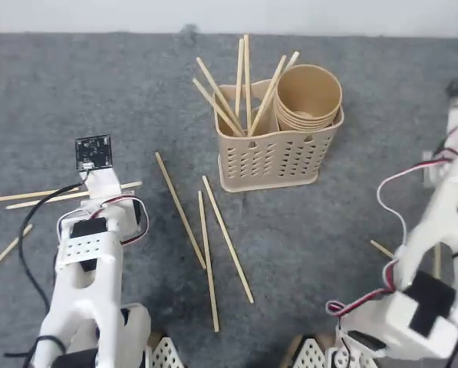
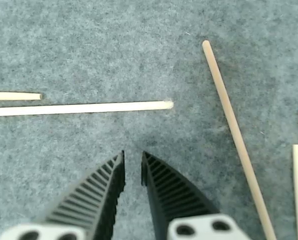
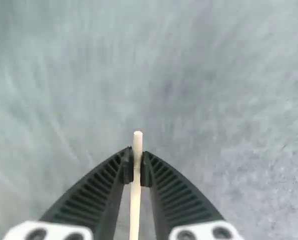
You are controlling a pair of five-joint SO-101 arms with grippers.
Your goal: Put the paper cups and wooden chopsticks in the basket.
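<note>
A beige perforated basket (image 1: pixel 271 161) stands at the back centre, holding a stack of paper cups (image 1: pixel 309 96) and several upright chopsticks (image 1: pixel 244 77). Three loose chopsticks (image 1: pixel 207 261) lie on the carpet in front of it. Two more chopsticks (image 1: pixel 60 195) lie under the left arm. My left gripper (image 2: pixel 133 155) hovers just short of the tip of one of them (image 2: pixel 79 108), its jaws almost together with nothing between them. Another chopstick (image 2: pixel 233 135) lies off to one side of it. My right gripper (image 3: pixel 137 152) is shut on a chopstick (image 3: pixel 137 137) over bare carpet.
Grey carpet covers the whole table. One chopstick (image 1: pixel 6 257) lies at the far left edge, and a short piece of another (image 1: pixel 382 248) shows beside the right arm (image 1: pixel 436 230). Red and white cables (image 1: pixel 390 222) loop off that arm.
</note>
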